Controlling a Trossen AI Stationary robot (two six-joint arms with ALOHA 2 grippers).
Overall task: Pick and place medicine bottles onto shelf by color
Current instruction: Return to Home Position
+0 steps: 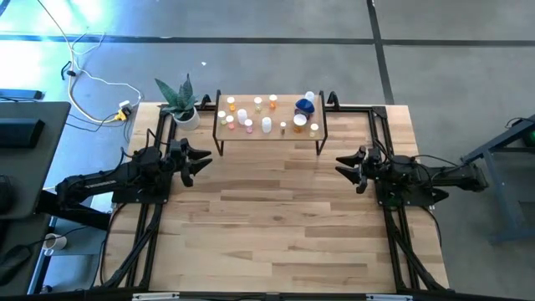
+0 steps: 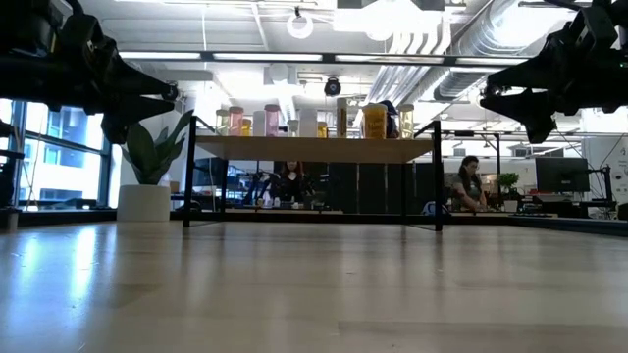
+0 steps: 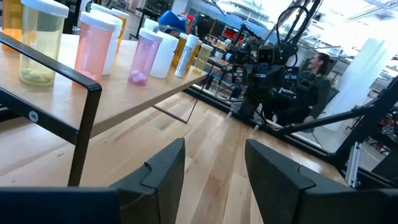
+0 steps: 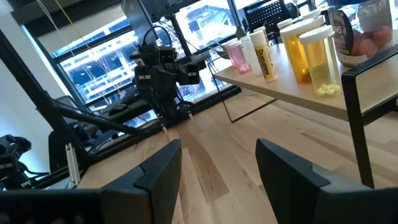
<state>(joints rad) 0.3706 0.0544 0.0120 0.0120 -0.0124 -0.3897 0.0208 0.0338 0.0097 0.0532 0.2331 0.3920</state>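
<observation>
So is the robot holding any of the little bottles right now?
No, nothing is held. The left gripper and the right gripper are both open and empty, and the medicine bottles stand on the shelf.

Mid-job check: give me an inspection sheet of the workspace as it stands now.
Surface: wooden table, nothing seen lying on its near half.
Job's things: medicine bottles standing on the shelf; blue bottle near its right end.
Clutter: potted plant beside the shelf's left end.
Grippers: left gripper and right gripper open, empty, raised at opposite sides of the table.
Cables: white cable on the floor beyond the far left corner.
Surroundings: person seated in the room behind.
</observation>
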